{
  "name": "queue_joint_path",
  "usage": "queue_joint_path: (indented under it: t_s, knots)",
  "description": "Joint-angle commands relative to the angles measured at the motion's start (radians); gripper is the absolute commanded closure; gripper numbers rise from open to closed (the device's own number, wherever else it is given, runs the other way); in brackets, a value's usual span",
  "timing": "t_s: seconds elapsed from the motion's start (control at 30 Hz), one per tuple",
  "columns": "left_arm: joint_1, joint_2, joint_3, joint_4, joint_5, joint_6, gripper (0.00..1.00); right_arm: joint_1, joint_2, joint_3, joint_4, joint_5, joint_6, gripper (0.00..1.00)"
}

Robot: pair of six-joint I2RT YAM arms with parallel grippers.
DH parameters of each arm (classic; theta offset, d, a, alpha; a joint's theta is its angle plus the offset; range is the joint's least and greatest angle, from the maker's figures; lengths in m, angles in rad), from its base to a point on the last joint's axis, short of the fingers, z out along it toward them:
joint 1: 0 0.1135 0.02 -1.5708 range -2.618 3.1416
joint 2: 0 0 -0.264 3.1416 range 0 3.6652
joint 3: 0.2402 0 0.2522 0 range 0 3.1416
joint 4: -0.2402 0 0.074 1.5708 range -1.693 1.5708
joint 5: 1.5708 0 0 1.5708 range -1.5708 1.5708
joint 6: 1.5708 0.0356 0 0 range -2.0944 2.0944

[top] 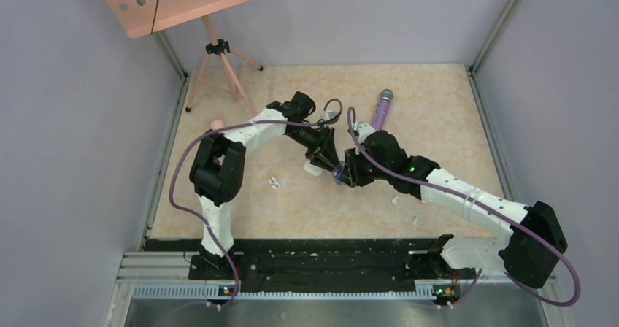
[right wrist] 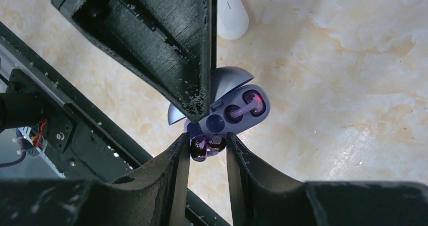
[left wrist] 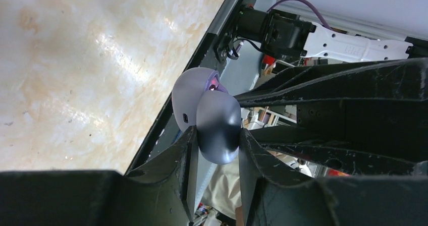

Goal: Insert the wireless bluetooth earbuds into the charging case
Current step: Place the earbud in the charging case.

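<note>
Two black fingers (right wrist: 161, 185) of the right end effector (right wrist: 208, 144) pinched a tiny glossy purple earbud (right wrist: 204, 148) at the near rim of the open lavender oval charging case (right wrist: 237, 110), which the left end effector (left wrist: 217, 137) gripped. A second purple earbud (right wrist: 251, 103) sat inside it. Beyond, a white oval case (right wrist: 231, 14) lay on the marbled beige bench (right wrist: 353, 85).

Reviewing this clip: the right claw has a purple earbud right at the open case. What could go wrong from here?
The purple earbud is pinched at the very tips of the right claw; it could twist or drop.
The empty slot lies right beside the seated earbud, so a skewed approach might knock that one loose.
The left claw grips the charging case by its rounded shell; a push might tilt it.
</note>
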Motion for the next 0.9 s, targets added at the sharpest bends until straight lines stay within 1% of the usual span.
queue_joint_path:
  t_s: [0.0,0.5,0.87]
  knots:
    - [-0.004,0.025,0.074,-0.064,0.062,0.098,1.00,0.017,-0.025,0.031,-0.010,-0.009,-0.030,0.68]
    - [-0.012,0.060,0.083,-0.080,0.059,0.108,1.00,0.020,-0.030,0.011,0.018,0.029,-0.009,0.70]
    - [-0.012,0.065,0.082,-0.068,0.072,0.089,1.00,0.024,-0.003,0.004,0.052,-0.017,-0.004,0.71]
